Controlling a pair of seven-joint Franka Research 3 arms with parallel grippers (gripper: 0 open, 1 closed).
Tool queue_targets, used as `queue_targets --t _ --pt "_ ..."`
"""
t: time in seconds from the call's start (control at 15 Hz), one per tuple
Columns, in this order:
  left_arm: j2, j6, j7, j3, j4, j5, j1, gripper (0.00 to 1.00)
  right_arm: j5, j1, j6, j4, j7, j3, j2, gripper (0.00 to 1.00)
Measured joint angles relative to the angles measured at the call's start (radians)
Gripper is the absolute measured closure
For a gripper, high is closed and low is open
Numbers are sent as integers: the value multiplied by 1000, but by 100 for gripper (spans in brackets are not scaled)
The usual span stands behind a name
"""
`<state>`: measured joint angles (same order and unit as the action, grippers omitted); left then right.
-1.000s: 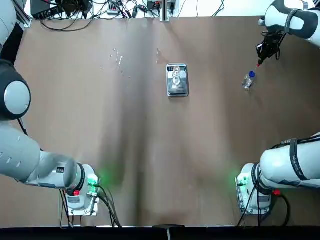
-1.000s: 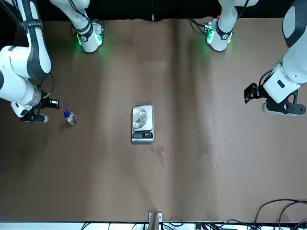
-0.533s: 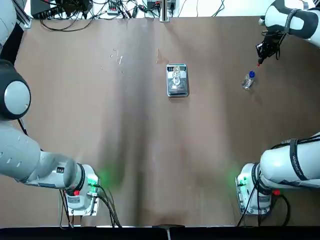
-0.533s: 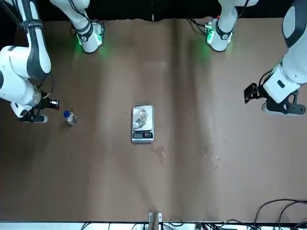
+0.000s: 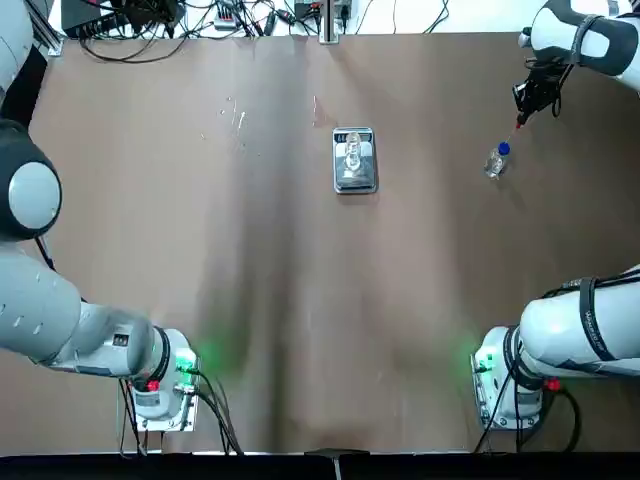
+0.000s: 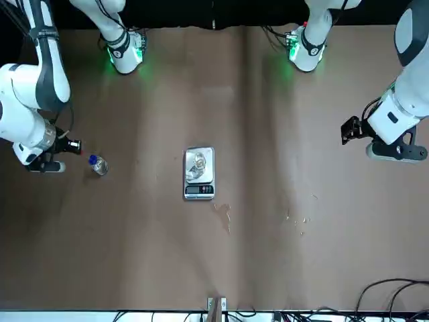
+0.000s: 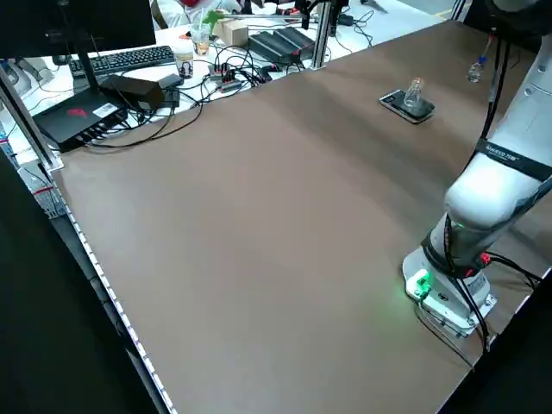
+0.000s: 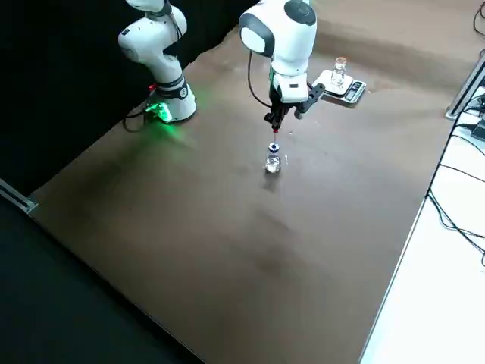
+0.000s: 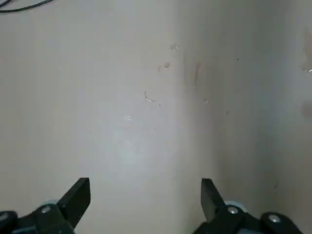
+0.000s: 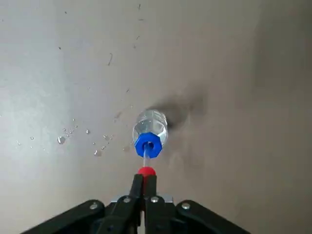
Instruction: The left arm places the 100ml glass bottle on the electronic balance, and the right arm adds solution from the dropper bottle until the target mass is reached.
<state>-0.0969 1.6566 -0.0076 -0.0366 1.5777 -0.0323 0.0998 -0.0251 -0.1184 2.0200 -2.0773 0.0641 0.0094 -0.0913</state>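
The 100ml glass bottle (image 5: 353,153) stands upright on the electronic balance (image 5: 356,182) at the table's middle far side; both also show in the front view, bottle (image 6: 196,163) on balance (image 6: 202,177). The dropper bottle (image 5: 496,161) stands on the table to the right, its blue collar (image 10: 147,145) uppermost. My right gripper (image 10: 144,184) hangs just above it, shut on the red dropper top (image 10: 146,171); a thin clear tube runs from that top down to the collar. My left gripper (image 9: 145,195) is open over bare table far to the left, seen in the front view (image 6: 350,130).
Water droplets (image 10: 78,136) lie on the table beside the dropper bottle, and more spots (image 5: 236,118) mark the surface left of the balance. Cables and electronics (image 5: 200,15) line the far edge. Both arm bases (image 5: 165,385) (image 5: 510,385) sit at the near edge.
My right gripper has shifted slightly away from the dropper bottle with the red top in its grip. The left arm, glass bottle and balance have not moved.
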Motion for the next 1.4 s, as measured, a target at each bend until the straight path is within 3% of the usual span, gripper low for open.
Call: queue_targets --t 1.13,1.4 --pt "0 0 0 0 0 0 0 0 0 0 29 -6 0 -3 -11 95" --pt "-2 0 0 0 1 0 0 0 0 0 29 -6 0 -3 -13 88"
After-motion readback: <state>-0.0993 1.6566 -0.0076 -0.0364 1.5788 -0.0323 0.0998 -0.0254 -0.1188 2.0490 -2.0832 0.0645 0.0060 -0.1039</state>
